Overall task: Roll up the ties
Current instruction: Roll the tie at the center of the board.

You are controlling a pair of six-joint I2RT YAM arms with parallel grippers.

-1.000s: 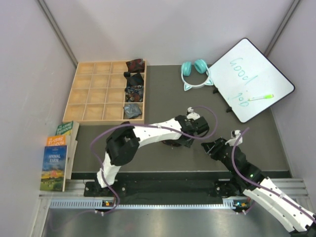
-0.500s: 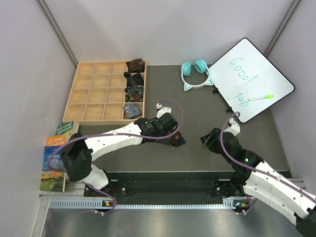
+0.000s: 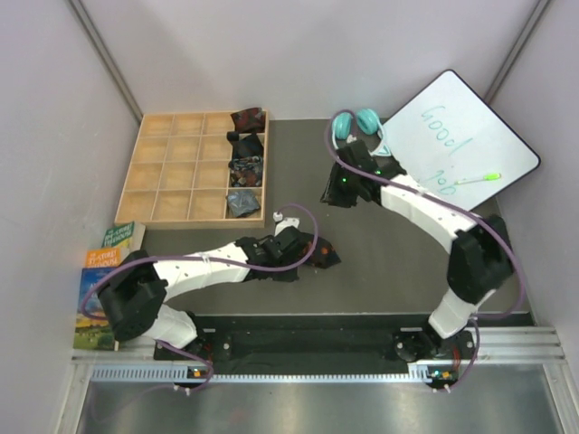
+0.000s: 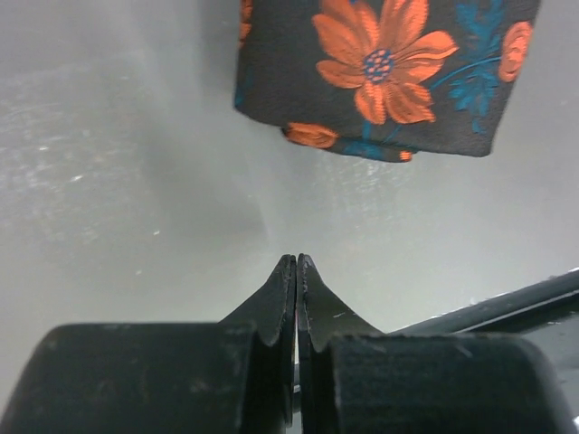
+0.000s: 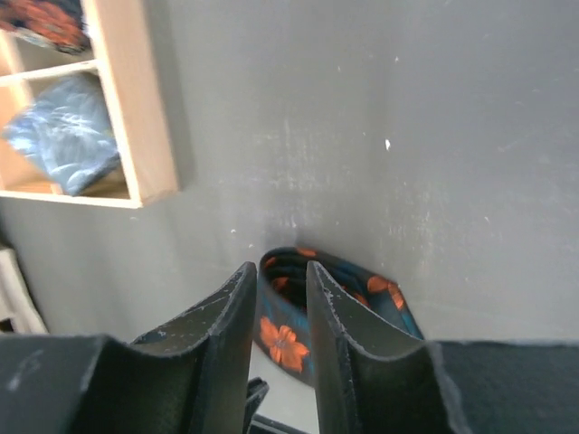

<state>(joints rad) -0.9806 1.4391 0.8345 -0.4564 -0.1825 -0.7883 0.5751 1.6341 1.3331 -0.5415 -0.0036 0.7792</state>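
Two robot arms work over a dark table (image 3: 398,262) with five ties in view. The left gripper (image 4: 297,262) is pressed fully closed on nothing, its tips pointing at one rolled tie (image 4: 389,72) that is black with orange flowers. This roll lies on the table near the front, just ahead of the tips and apart from them. The right gripper (image 5: 280,268) hangs raised toward the back of the table, near one pair of teal headphones (image 3: 355,127). Its jaws stand a narrow gap apart and hold nothing, and the flowered roll shows well below, through that gap. The other four ties sit rolled in the right-hand column of one wooden tray (image 3: 181,222) of sixteen compartments, one to a compartment — a dark red tie (image 3: 248,118) at the back, then a black tie (image 3: 245,143), a patterned tie (image 3: 245,169) and a grey-blue tie (image 3: 242,201) nearest the front. One whiteboard (image 3: 434,136) with one green marker (image 3: 478,179) on it sits at the back right, and three books (image 3: 101,303) lie at the left edge.
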